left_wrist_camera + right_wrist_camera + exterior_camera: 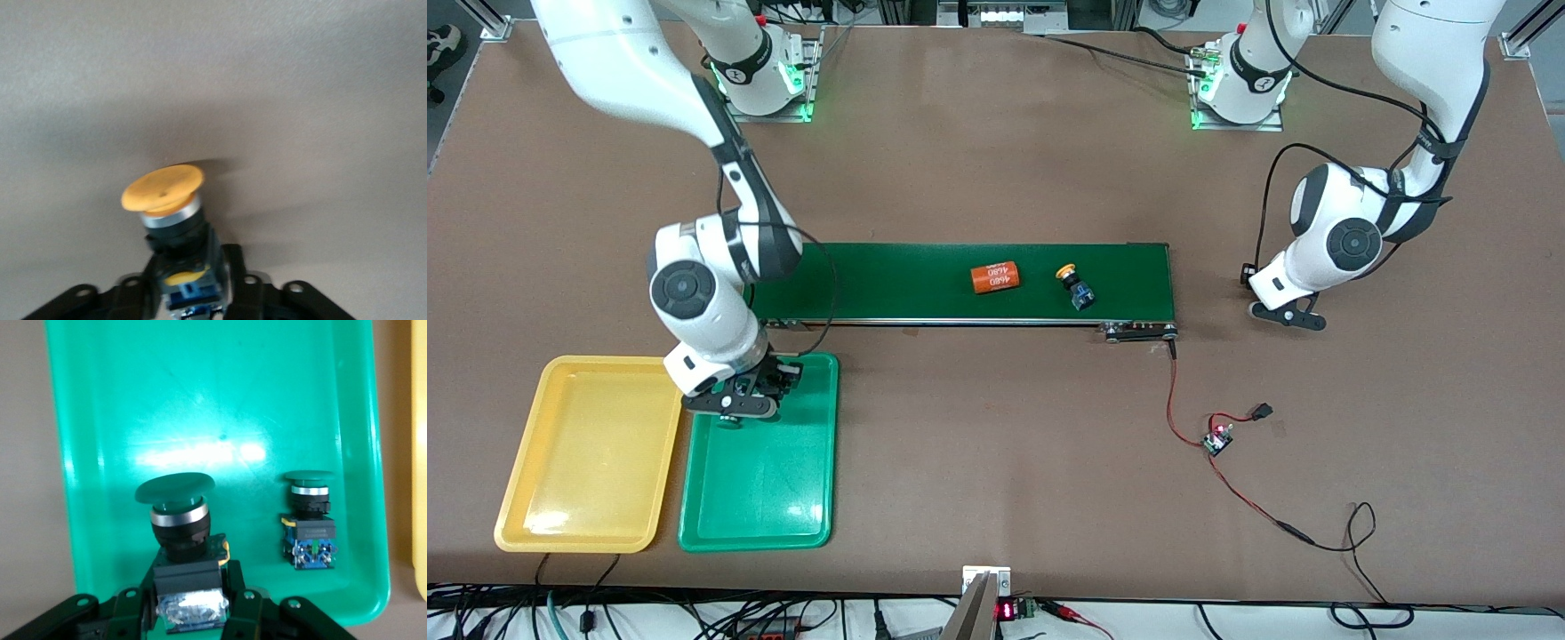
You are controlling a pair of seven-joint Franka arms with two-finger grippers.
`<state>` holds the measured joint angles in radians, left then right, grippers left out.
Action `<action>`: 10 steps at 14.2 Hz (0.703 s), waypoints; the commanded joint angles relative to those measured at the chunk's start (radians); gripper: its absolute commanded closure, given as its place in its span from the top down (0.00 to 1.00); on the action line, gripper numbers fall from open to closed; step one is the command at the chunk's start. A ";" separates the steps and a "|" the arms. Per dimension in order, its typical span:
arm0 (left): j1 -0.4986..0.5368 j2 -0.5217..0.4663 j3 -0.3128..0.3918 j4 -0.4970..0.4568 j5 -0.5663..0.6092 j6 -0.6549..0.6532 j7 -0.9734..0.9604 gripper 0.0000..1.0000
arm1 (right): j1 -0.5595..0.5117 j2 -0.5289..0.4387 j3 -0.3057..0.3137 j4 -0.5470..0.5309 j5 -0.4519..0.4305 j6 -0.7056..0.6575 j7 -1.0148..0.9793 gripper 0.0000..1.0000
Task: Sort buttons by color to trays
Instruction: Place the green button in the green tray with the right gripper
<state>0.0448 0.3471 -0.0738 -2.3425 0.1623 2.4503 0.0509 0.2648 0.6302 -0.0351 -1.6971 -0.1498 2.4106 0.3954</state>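
My right gripper [738,391] [190,580] hangs over the green tray [760,480] [100,420], at its end nearest the belt, shut on a green-capped button [175,488]. A second green button [309,520] lies on its side in that tray beside it. The yellow tray [587,453] lies beside the green one, toward the right arm's end. My left gripper [1285,313] [189,267] is over bare table off the belt's end, its fingers [231,267] closed on a yellow-capped button [162,187]. Another yellow button [1074,286] lies on the belt.
An orange cylinder printed 4680 [995,278] lies on the dark green conveyor belt [889,280]. A small circuit board [1216,440] with red and black wires sits on the table nearer the front camera, toward the left arm's end.
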 commanded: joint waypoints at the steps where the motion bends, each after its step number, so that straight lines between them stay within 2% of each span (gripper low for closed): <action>1: 0.004 -0.054 0.000 0.023 0.019 -0.069 0.004 0.15 | -0.001 0.039 0.006 0.042 0.013 0.004 -0.016 0.10; 2: 0.004 -0.060 -0.006 0.043 0.014 -0.098 0.004 0.14 | -0.006 0.043 0.008 0.040 0.013 0.011 -0.016 0.13; 3: 0.004 -0.063 -0.014 0.070 0.010 -0.137 0.004 0.14 | -0.009 0.048 0.008 0.040 0.015 0.022 -0.015 0.20; 5: 0.004 -0.080 -0.055 0.132 -0.006 -0.224 0.004 0.15 | -0.006 0.052 0.008 0.033 0.016 0.057 -0.013 0.49; 6: 0.004 -0.088 -0.093 0.156 -0.036 -0.276 0.004 0.15 | -0.006 0.052 0.008 0.031 0.016 0.059 -0.013 0.81; 7: 0.003 -0.091 -0.131 0.181 -0.091 -0.321 0.003 0.15 | -0.006 0.051 0.006 0.027 0.015 0.059 -0.015 1.00; 10: -0.011 -0.080 -0.225 0.198 -0.271 -0.330 -0.054 0.15 | -0.002 0.037 0.006 0.011 0.012 0.053 -0.015 1.00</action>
<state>0.0381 0.2630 -0.2501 -2.1555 -0.0218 2.1378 0.0350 0.2645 0.6749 -0.0342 -1.6782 -0.1496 2.4596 0.3949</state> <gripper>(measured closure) 0.665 0.176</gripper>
